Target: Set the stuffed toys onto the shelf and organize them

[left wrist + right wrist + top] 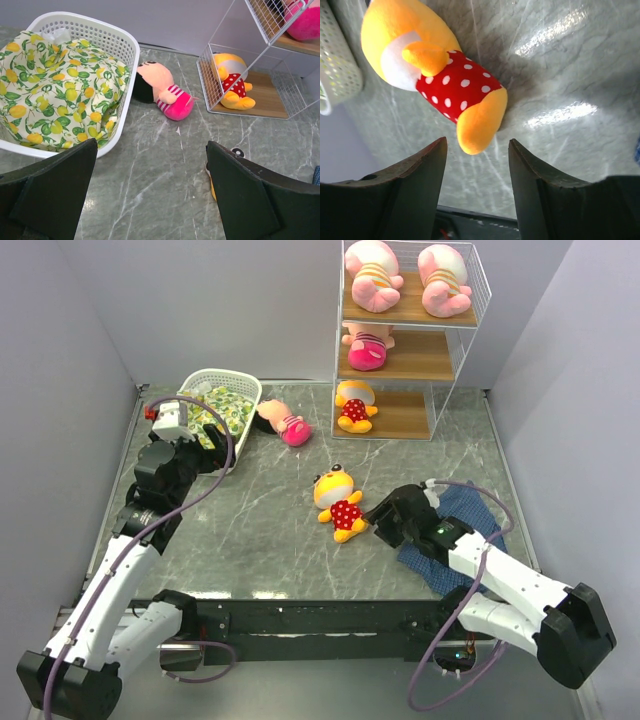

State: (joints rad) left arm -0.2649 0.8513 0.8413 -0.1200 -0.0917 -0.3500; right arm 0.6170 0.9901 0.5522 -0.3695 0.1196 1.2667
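The shelf (400, 350) stands at the back right. Two pink striped piglets (373, 276) lie on its top board, a pink-clad doll (367, 345) on the middle board, an orange-yellow bear (353, 405) on the bottom board. A second pink doll (283, 422) lies on the table beside the basket, also in the left wrist view (162, 90). A second bear (338, 502) lies mid-table. My right gripper (381, 519) is open just right of it, its leg (480, 120) just beyond the open fingertips. My left gripper (205, 435) is open and empty by the basket.
A white lattice basket (243, 390) with green-yellow patterned cloth (55, 85) stands at the back left. A blue plaid cloth (462, 515) lies under my right arm. Grey walls close in the table on three sides.
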